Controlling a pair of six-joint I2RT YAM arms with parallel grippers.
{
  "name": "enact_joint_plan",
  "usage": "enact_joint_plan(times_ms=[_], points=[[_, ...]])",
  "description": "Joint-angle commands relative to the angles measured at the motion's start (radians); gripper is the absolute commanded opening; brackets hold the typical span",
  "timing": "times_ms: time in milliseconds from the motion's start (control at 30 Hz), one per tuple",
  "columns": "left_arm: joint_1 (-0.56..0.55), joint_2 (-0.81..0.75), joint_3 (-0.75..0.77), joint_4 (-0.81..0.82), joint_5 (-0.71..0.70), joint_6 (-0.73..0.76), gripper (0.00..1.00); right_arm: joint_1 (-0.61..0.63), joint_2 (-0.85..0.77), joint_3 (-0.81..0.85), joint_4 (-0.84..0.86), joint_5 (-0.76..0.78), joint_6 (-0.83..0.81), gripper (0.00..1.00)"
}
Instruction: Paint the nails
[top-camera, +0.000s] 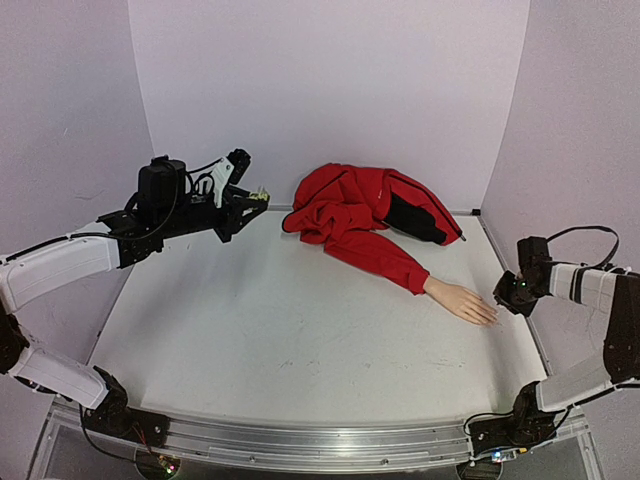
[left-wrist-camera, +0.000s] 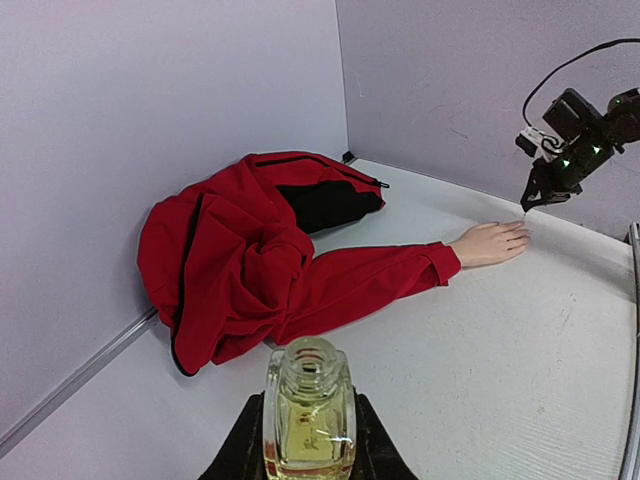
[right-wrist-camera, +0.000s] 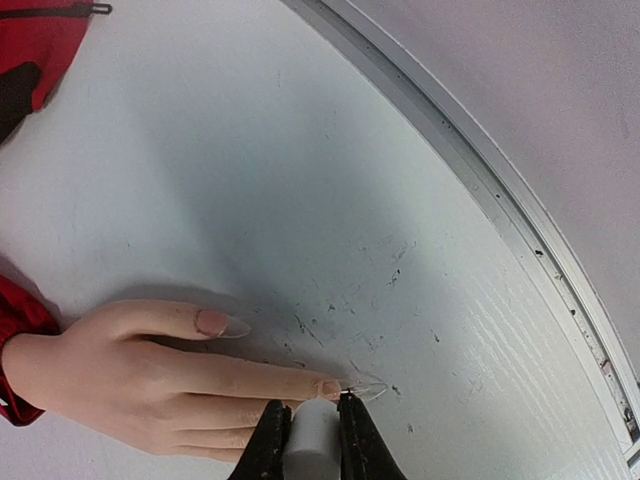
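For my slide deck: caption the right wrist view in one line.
Right gripper, clamping a white applicator, poised at a fingertip nail of the mannequin hand.

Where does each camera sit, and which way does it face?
Top external: above and behind the bases, looking down the table; both arms show.
Left wrist: on the left arm, facing across to the red jacket; its fingers grip the bottle.
Right wrist: low over the nails of the mannequin hand; its fingers pinch a white cap.
All share the mannequin hand.
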Motion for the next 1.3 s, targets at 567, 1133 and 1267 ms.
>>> enact_joint_plan(times_ms=[567,1133,1267], points=[[0.006,-0.027,0.022,0.05,0.011,0.01,0.0,-0.004,0.021,0.02,-0.009,0.044,0.001,0.0],[0.007,-0.028,0.019,0.05,0.003,0.015,0.0,-0.004,0.055,0.036,-0.024,0.123,0.033,0.0],[0.006,-0.031,0.02,0.05,0.002,0.016,0.0,-0.004,0.052,0.038,-0.056,0.131,0.037,0.0]])
